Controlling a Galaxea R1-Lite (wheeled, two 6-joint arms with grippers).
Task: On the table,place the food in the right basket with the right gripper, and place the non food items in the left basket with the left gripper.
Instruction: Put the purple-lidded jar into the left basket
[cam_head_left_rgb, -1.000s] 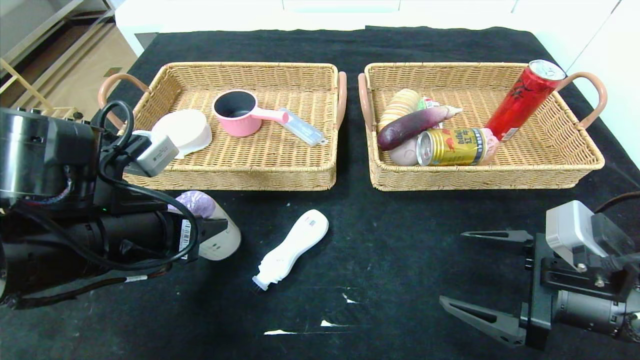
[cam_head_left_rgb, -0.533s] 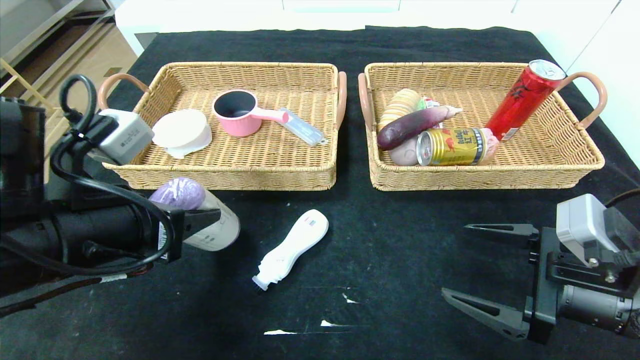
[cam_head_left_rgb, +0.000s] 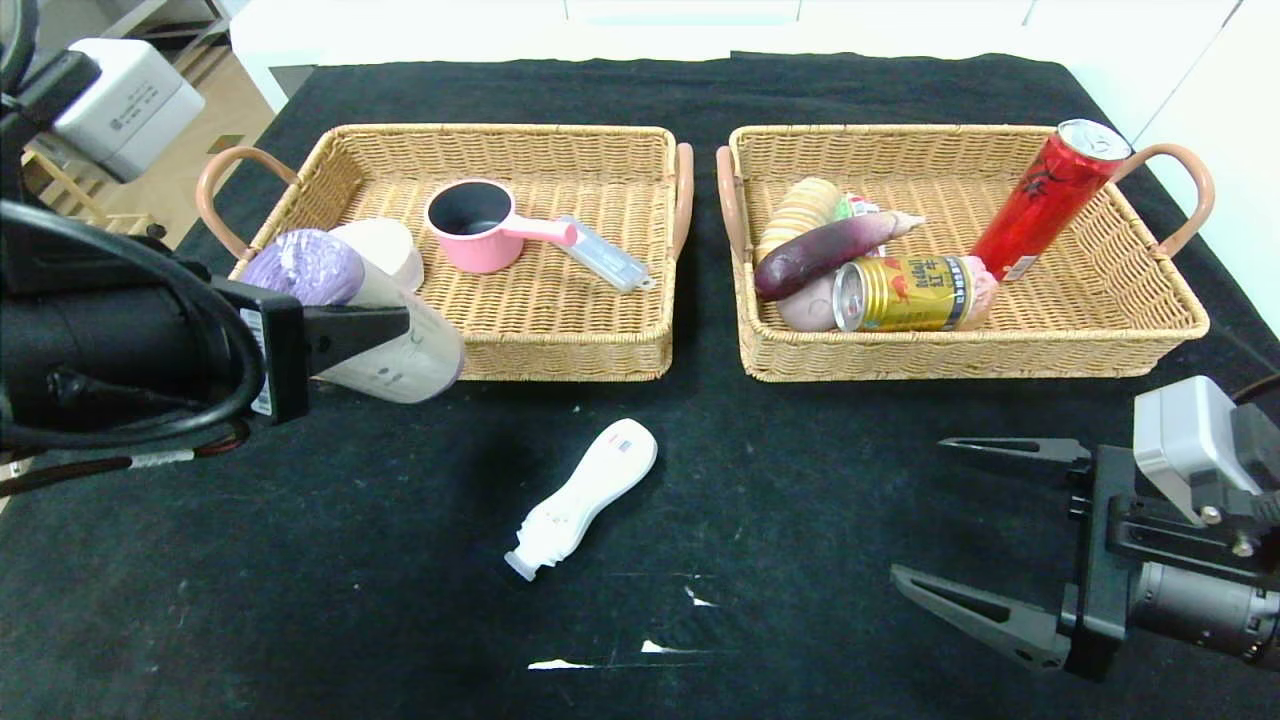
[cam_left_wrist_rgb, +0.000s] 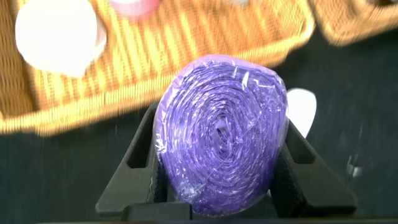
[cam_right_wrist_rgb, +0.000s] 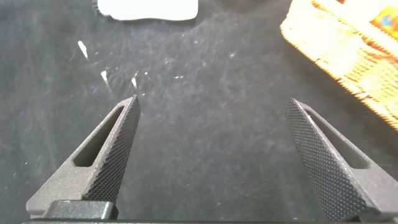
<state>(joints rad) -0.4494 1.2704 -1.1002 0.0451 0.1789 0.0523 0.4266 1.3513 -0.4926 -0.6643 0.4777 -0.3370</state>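
One item held: beige cylinder roll with purple film-wrapped top (cam_head_left_rgb: 350, 310), pinched across its sides by the left claw (cam_head_left_rgb: 385, 335).
Handling: probably light, slippery film.
Right claw (cam_head_left_rgb: 985, 530): spread, idle above the bench (cam_head_left_rgb: 800, 520).

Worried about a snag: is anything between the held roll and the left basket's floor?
Left gripper holds the roll over the left basket near rim. A white bowl sits just beyond; elsewhere on the floor lie a pink pot and a clear-blue package.
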